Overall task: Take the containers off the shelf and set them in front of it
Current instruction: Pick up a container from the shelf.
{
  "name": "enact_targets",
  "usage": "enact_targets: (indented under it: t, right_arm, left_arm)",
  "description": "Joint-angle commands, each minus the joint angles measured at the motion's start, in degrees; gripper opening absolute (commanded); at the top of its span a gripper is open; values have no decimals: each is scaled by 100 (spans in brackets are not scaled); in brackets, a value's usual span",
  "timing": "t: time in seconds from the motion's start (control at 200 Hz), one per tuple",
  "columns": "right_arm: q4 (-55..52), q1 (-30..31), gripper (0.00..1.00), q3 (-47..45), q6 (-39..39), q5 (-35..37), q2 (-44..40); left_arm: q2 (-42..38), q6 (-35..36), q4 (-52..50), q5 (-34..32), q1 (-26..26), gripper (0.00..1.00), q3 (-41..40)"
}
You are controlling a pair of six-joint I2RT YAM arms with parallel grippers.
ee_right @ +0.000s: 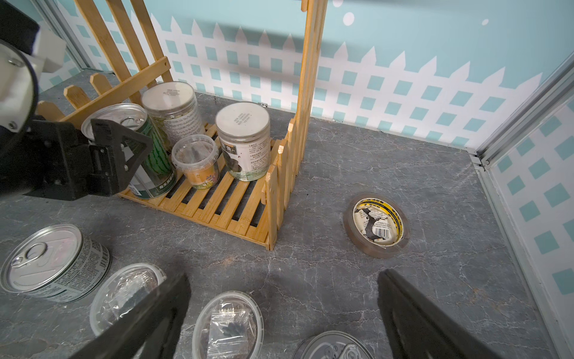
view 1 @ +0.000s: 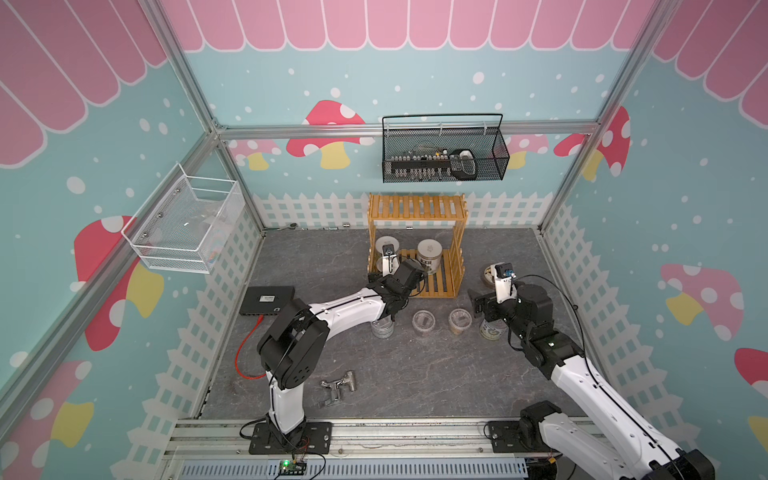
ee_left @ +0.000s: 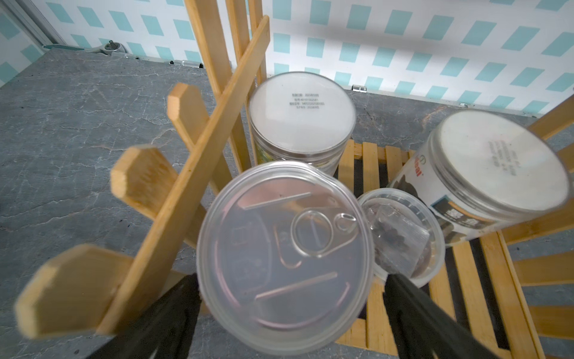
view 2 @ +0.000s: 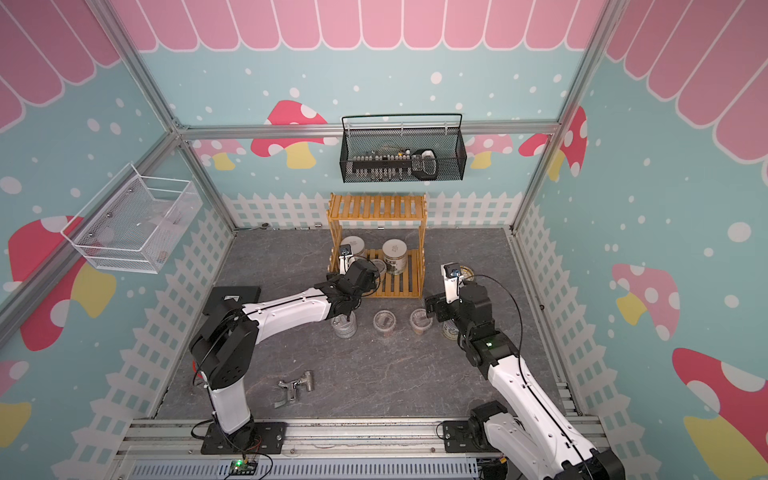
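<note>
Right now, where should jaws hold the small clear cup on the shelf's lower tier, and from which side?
Probably grip the clear cup by its wall just under the lid rim, level from the open front of the shelf: it stands upright, narrows downward, and the upper tier roofs it. The watermelon-label can crowds one side.

One can point(ee_right: 155, 161), three jars point(ee_right: 242, 140) stand on the shelf point(ee_right: 236, 211); four containers point(ee_right: 56, 264) before it.
</note>
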Motion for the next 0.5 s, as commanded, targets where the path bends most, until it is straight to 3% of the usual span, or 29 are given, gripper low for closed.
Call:
enact_targets:
  t: [0.0, 0.495]
  right_arm:
    - [81, -33, 99, 123, -37, -53, 36]
    - [164, -77, 99, 92, -19, -222, 74]
  left_arm:
    - [143, 126, -89, -147, 71, 96, 200]
    - [586, 472, -96, -302, 241, 96, 700]
